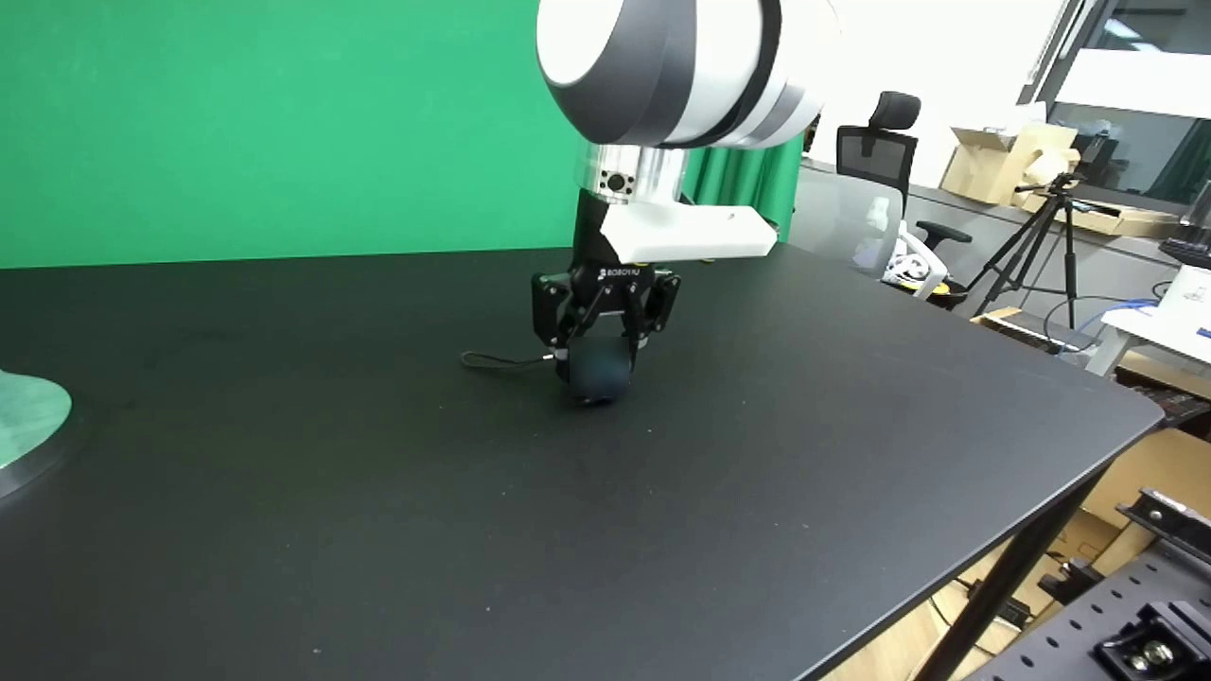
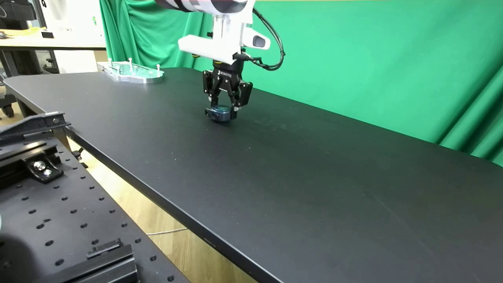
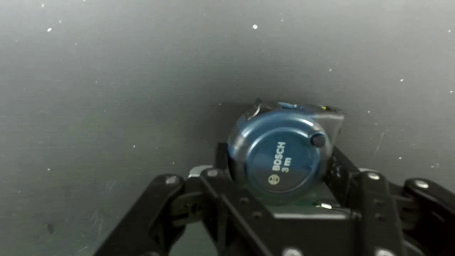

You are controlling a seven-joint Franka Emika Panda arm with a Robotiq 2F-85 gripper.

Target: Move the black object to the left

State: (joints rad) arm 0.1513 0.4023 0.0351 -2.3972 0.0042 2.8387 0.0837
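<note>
The black object is a dark blue-black round tape measure (image 3: pixel 280 153) marked BOSCH 3 m, with a clear tab at its upper right in the wrist view. It shows in both exterior views (image 1: pixel 600 369) (image 2: pixel 220 113), low at the black tabletop; I cannot tell whether it touches it. Its thin black cord loop (image 1: pixel 497 360) extends to the left in an exterior view. My gripper (image 3: pixel 278 163) points down, with one finger pressed against each side of the tape measure. The gripper also shows in both exterior views (image 1: pixel 598 357) (image 2: pixel 221 111). The tape's underside is hidden.
The black table (image 1: pixel 378 530) has a near edge at the right in an exterior view. A clear, green-tinted plate with posts (image 2: pixel 131 74) stands at the table's far end. A perforated metal board (image 2: pixel 98 204) stands beside the table. A green backdrop (image 2: pixel 353 59) hangs behind.
</note>
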